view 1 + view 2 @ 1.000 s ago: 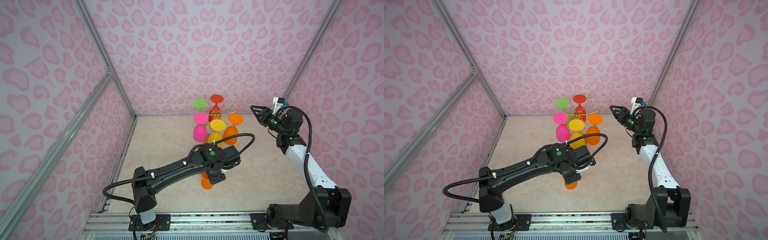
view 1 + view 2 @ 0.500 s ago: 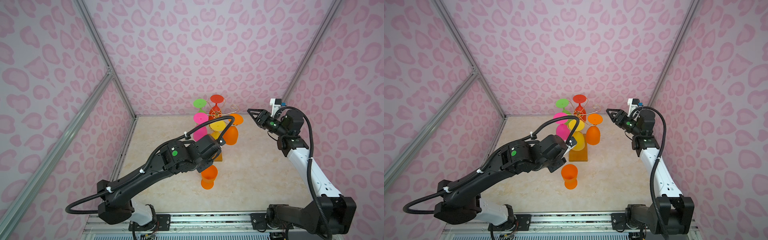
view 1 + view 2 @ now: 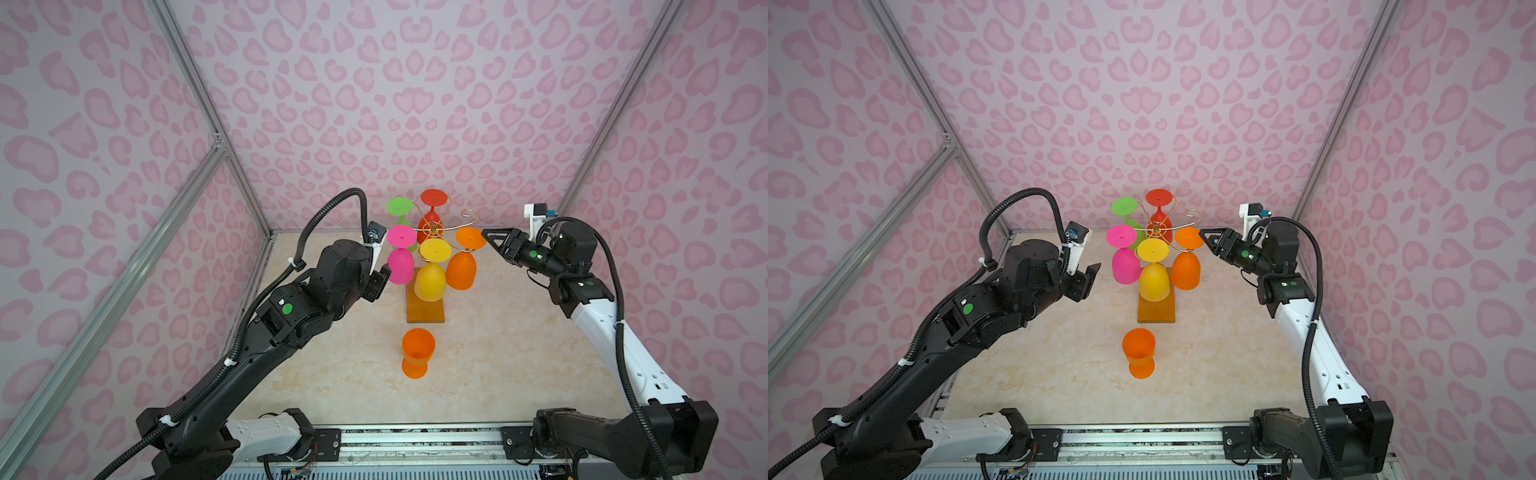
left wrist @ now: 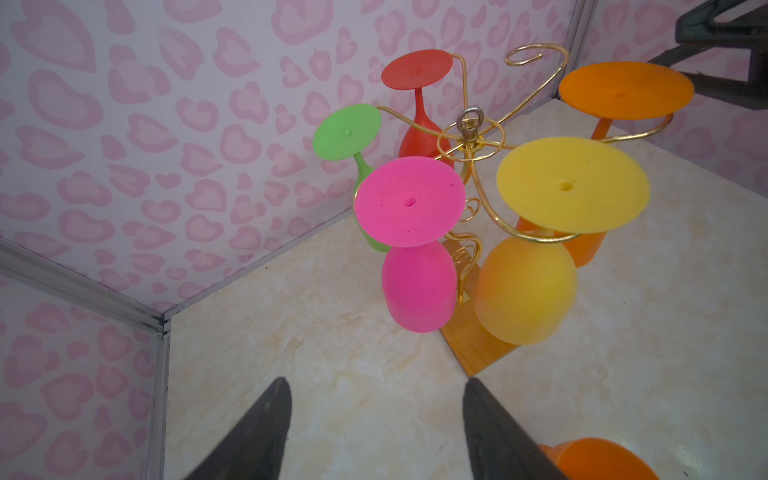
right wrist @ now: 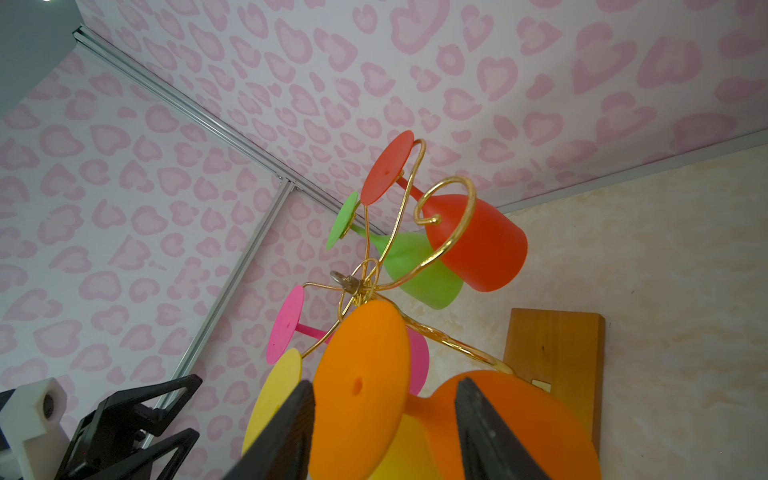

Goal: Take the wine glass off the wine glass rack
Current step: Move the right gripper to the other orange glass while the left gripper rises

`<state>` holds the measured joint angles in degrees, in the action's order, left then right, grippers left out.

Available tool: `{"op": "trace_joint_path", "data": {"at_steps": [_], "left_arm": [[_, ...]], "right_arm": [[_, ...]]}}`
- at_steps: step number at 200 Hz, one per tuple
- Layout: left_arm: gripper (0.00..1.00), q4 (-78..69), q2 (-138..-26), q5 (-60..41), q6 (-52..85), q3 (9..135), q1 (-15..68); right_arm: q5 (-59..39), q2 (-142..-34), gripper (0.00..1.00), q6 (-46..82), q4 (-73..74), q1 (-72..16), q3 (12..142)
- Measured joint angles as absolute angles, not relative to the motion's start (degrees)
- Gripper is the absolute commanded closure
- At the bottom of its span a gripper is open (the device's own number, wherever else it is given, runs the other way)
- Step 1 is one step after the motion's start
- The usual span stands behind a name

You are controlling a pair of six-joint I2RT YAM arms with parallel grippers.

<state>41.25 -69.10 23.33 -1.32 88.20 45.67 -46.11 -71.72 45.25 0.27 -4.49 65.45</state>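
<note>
The gold wire rack [image 3: 425, 313] on its amber wooden block stands between the grippers, with smooth matte glasses hanging bowl-down from its curled arms. The right gripper [image 3: 487, 241] is open, its tips at the flat round foot of the hanging orange glass [image 3: 460, 270]. The left gripper [image 4: 374, 386], open and empty, faces the pink glass [image 4: 415, 286].

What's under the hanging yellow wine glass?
The gold wire rack's amber wooden base lies below the upside-down matte yellow wine glass. In both top views its bowl covers much of the base's far half.
</note>
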Motion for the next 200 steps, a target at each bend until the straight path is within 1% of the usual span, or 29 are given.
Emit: {"op": "trace_joint_path", "data": {"at_steps": [94,155,200], "left_arm": [[0.31,37.23,-69.76,17.45,0.01,87.13,43.35],[0.31,36.14,-69.93,16.32,-0.01,86.48,43.16],[0.31,35.92,-69.93,15.99,-0.01,85.86,42.89]], "right_arm": [[-46.94,-73.3,0.53,48.47,4.58,-5.19,64.23],[-47.64,-74.89,0.73,50.57,7.62,-5.89,64.51],[-47.62,-74.94,0.84,51.44,7.6,-6.0,64.51]]}}
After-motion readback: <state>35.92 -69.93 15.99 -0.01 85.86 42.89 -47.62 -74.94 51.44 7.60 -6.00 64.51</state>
